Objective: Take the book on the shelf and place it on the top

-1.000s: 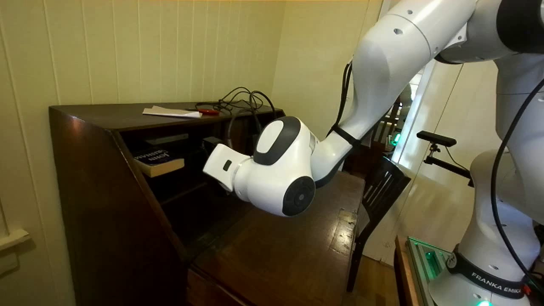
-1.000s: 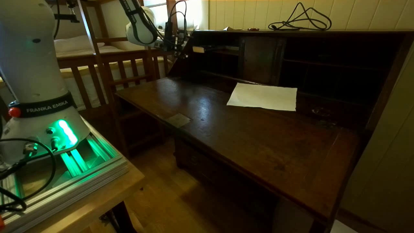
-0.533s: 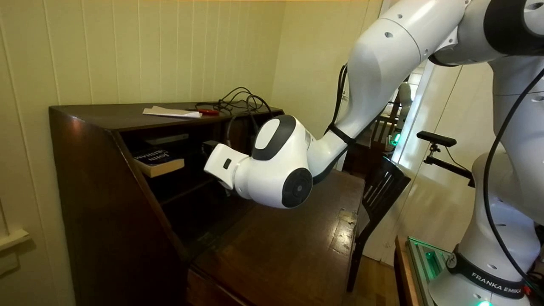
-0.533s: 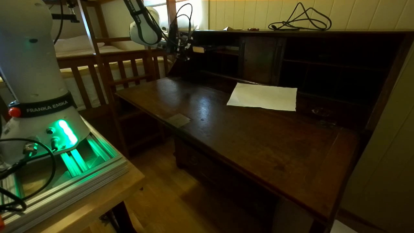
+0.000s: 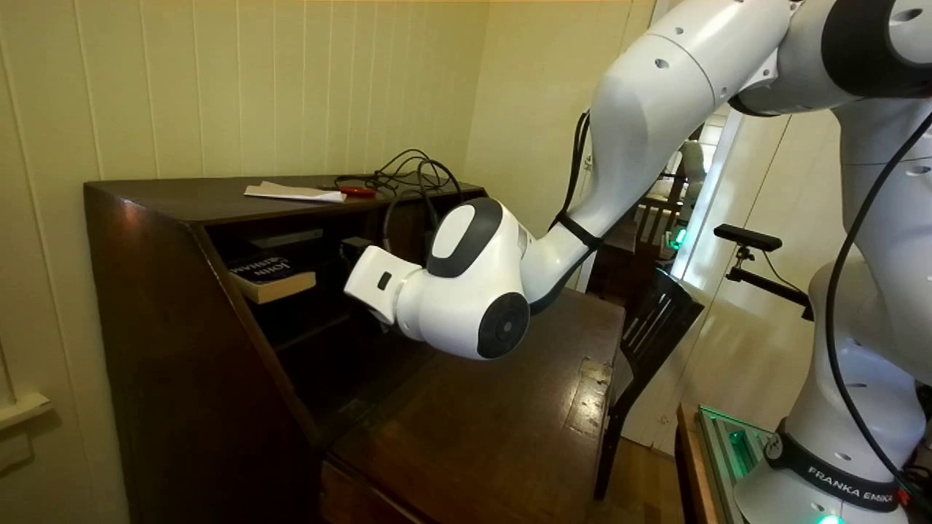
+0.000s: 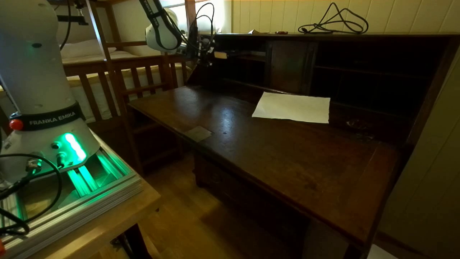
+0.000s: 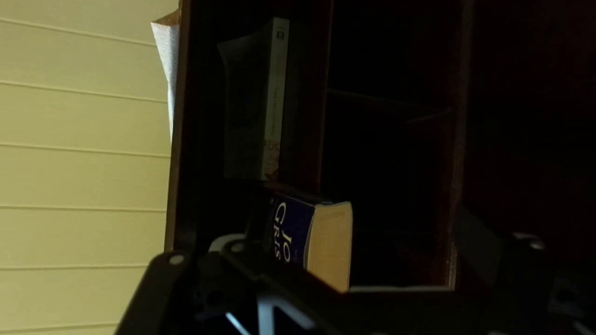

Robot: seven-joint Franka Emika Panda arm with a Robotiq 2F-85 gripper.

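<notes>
Writing surface [image 6: 273, 154]: dark brown wood; white sheet of paper [image 6: 293, 108] flat toward the back.
Top [image 5: 175, 201]: white papers [image 5: 291, 191], red object [image 5: 357, 191] near them (too small to name), looped black cable [image 6: 320, 26].
Shelf [image 7: 307, 93]: thick book [image 7: 330, 242] lying flat, page edges facing out; slim pale-edged item [image 7: 275, 97] near it.

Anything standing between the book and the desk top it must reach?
Yes: the top itself roofs the shelf, so the book likely must come forward before rising. Paper, a red object and a cable lie there.
</notes>
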